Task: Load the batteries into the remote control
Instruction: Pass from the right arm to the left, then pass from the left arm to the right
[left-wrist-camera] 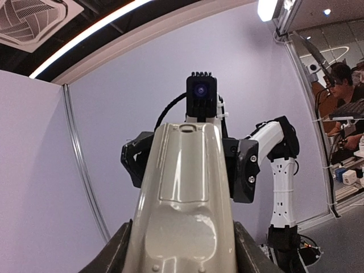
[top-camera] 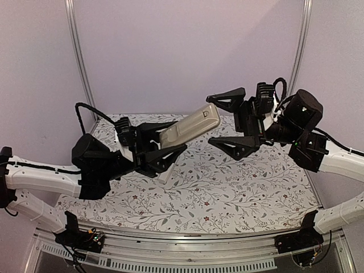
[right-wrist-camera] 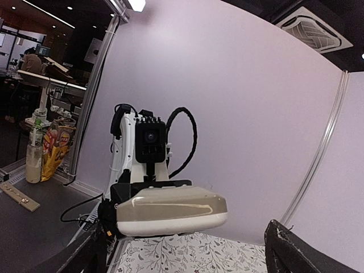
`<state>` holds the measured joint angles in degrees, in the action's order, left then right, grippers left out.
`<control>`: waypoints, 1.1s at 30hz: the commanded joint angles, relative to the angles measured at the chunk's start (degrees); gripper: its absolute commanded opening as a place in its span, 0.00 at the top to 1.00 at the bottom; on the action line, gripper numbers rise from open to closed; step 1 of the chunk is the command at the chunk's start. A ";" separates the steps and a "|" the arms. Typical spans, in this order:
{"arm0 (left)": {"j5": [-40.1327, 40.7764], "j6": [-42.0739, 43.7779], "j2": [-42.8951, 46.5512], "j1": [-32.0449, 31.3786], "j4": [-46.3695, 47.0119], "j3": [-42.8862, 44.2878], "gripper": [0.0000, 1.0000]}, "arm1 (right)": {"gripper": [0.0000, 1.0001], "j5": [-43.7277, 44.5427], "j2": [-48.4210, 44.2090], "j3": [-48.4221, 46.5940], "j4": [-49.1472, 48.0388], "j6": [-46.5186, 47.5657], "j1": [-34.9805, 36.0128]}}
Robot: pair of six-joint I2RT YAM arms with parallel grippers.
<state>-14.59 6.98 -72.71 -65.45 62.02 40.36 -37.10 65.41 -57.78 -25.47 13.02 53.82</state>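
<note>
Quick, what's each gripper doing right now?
Left gripper: closed on the remote control, lifted off the table.
Right gripper: open, holding nothing.

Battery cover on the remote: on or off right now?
On. In the left wrist view the cover sits flush in the back of the remote, no open bay showing.

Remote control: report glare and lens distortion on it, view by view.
Top external: remote control evenly lit, sharp. Left wrist: wide-angle lens swells its near end, soft sheen on the back. Right wrist: bright highlight streak along its upper edge.
</note>
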 commanded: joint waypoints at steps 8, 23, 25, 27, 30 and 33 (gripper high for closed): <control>-1.23 -1.26 -1.56 0.45 3.21 1.48 1.00 | 0.30 -6.58 5.16 -2.16 -5.39 -4.14 1.78; -2.43 -1.99 -2.97 0.34 4.25 1.85 1.00 | 0.33 -7.38 8.75 -2.05 -12.84 -5.11 4.45; -2.45 -1.96 -2.97 0.36 4.21 1.83 1.00 | 0.41 -7.28 8.77 -1.98 -13.12 -5.11 4.44; -2.26 -1.93 -3.04 0.38 4.25 1.74 1.00 | 0.53 -7.46 8.82 -1.88 -13.45 -5.17 4.51; -1.95 -1.93 -3.14 0.28 4.51 1.65 1.00 | 0.65 -7.34 8.99 -1.99 -13.15 -5.02 4.55; -2.02 -1.79 -3.31 0.29 4.07 1.74 1.00 | 0.74 -7.35 8.97 -1.99 -12.69 -4.78 4.54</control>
<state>-18.22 5.52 -75.48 -65.49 64.79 41.01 -44.01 73.91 -58.76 -37.26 7.77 57.76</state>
